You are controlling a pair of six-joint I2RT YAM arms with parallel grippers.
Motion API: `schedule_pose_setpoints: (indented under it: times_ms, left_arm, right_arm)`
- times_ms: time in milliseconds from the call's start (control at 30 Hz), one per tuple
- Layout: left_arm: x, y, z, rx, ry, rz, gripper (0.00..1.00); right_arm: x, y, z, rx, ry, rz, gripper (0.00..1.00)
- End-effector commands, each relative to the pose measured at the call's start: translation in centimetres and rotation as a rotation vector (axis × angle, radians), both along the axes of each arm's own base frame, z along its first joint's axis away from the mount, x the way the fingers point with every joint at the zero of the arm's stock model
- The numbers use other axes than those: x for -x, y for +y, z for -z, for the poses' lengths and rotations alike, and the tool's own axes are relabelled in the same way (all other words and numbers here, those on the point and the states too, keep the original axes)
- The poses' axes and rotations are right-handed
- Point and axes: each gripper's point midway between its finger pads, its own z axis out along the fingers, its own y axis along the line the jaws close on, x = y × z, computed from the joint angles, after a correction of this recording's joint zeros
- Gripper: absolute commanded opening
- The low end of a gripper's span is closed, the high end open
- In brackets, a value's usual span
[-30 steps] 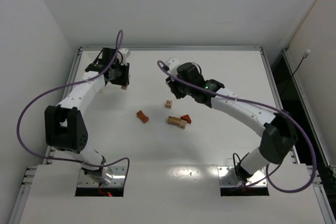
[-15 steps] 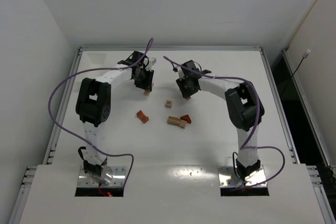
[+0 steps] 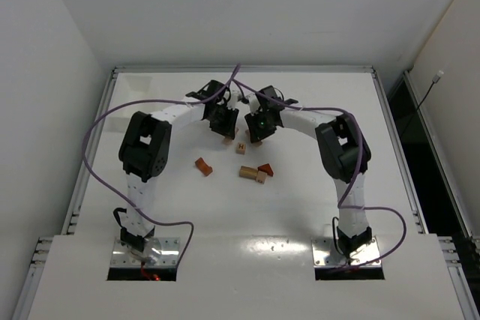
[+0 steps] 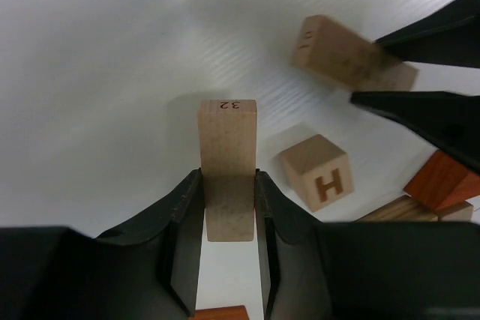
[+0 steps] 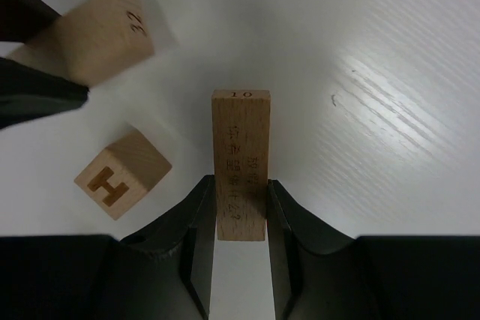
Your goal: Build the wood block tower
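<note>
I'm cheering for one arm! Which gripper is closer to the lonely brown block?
Left. The left gripper hangs just beyond and right of the brown block; the right gripper is farther right, past the H cube.

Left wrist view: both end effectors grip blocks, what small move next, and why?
Probably lower the left end effector and set block 32 on the table beside the H cube: the right end effector holds block 10 nearby, and nothing is stacked yet.
</note>
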Motion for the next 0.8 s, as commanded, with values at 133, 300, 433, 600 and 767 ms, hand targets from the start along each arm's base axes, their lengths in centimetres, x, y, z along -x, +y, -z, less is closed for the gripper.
schedule_pose_setpoints:
  times_ms: [133, 300, 433, 600, 767]
  left_arm:
    - [0.7, -2.6, -0.6, 0.042, -0.035, 0.085, 0.00]
    - [1.1, -2.9, -0.4, 0.016, -0.055, 0.109, 0.00]
    - [1.7, -3.5, 0.4, -0.002, -0.059, 0.142, 0.00]
    - [4.4, -5.4, 1.1, -0.005, -0.065, 0.297, 0.00]
    - [9.0, -7.3, 1.4, -0.026, -0.081, 0.492, 0.00]
  right_arm:
    - [-1.1, -3.1, -0.6, 0.021, -0.046, 0.086, 0.00]
    - [-2.9, -11.4, -3.6, 0.094, -0.133, 0.362, 0.00]
    - [-3.3, -16.6, -6.6, 0.073, -0.204, 0.506, 0.00]
    - [-3.8, -20.2, -7.9, 0.027, -0.199, 0.575, 0.00]
    - [-3.3, -21.0, -7.3, -0.033, -0.157, 0.561, 0.00]
